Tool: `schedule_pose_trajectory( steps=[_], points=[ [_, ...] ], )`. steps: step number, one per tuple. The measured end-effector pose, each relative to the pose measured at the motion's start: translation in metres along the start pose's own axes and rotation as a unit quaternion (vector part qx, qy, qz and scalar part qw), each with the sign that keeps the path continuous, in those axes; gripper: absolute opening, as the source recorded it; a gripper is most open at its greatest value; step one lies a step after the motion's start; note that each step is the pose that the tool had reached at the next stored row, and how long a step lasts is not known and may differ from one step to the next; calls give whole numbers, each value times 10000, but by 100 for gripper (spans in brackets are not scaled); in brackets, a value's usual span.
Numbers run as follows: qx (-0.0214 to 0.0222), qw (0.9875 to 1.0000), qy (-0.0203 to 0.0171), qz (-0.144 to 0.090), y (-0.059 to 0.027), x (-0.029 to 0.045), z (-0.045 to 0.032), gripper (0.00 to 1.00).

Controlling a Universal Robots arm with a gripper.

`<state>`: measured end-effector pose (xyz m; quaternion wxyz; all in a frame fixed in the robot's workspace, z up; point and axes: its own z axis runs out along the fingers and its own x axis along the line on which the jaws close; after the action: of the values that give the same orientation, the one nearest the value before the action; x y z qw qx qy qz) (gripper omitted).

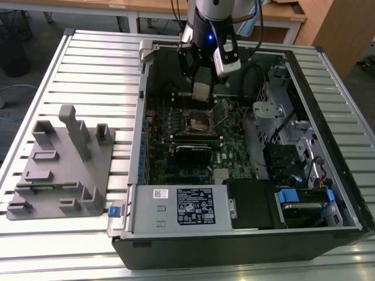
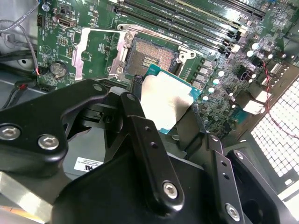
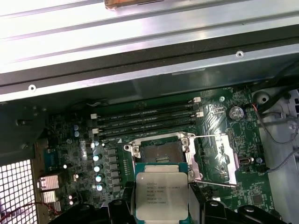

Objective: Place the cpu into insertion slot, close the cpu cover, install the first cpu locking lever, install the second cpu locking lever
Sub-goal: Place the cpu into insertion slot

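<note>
1 cpu (image 3: pixel 161 196), small print on top, clamped in end effector (image 1: pixel 201 88), above insertion slot (image 3: pixel 161 153); cpu cover (image 2: pixel 78 51) open.

In the second wrist view the gripper (image 2: pixel 166 108) hides part of the cpu (image 2: pixel 163 95) (which itself covers some slot (image 2: pixel 152 53) rim). The first wrist view's edge crops the cpu (image 3: pixel 161 196).

arm (image 1: pixel 211 17): silver-grey tube, blue light (image 1: pixel 210 38) lit at wrist | gripper (image 2: pixel 161 105): black link bars fastened by silver socket screws (image 2: pixel 169 188) | cables (image 1: pixel 174 8): black, seen beside arm | wrist box (image 1: pixel 227 60): pale grey
</note>
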<state>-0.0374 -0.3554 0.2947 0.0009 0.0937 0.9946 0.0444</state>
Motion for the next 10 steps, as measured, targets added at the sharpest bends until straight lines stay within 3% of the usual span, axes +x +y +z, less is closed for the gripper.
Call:
schedule_pose_trajectory(
  steps=[7, 10],
  points=[
    [-2, 9994, -31, 354, -1, 0, 5, 54],
    [-2, 9993, -32, 365, -1, 0, 5, 54]
  ],
)
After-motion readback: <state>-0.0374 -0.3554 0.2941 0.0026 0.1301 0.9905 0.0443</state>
